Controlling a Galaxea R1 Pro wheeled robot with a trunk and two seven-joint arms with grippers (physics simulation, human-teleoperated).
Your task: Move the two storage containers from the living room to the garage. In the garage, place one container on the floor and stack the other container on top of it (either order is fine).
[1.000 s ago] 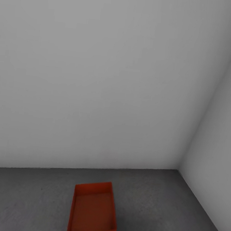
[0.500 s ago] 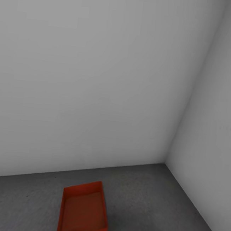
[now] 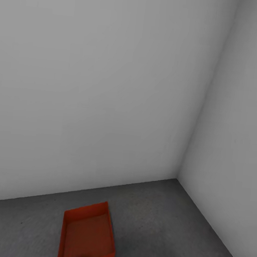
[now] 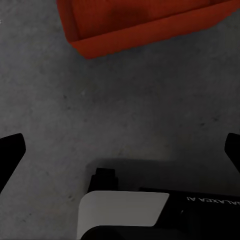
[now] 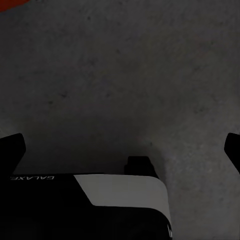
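Camera has swung right since the earlier head frames: the wall corner and the bin both slide left in view, and the bin now reads as slightly rotated. I take that as base or head turning, not the bin moving.

Left gripper (image 4: 120, 150): fingers spread wide apart, nothing between them, only bare floor (image 4: 125, 115) under it. Right gripper (image 5: 120, 147): same, fingers wide apart and empty over the concrete.

From the left gripper outward, the bin (image 4: 135, 22) lies just ahead along the finger direction, apart from the fingers and not touching. In the right wrist view only a sliver of orange shows at one corner, so the left arm looks the nearer one.

In the head view the bin (image 3: 87, 235) sits on the dark floor near the bottom edge, close in front of the robot, well short of the grey-white walls (image 3: 109, 83) and the corner. Long axis runs roughly away from the robot, tilted a little. A small white robot part pokes in just beside its near end.

Bin look: orange-red, rectangular, open top, low flared walls, empty inside, sitting flat.

Judgement: one bin is placed in the garage; the second must go on top, matching that long axis.
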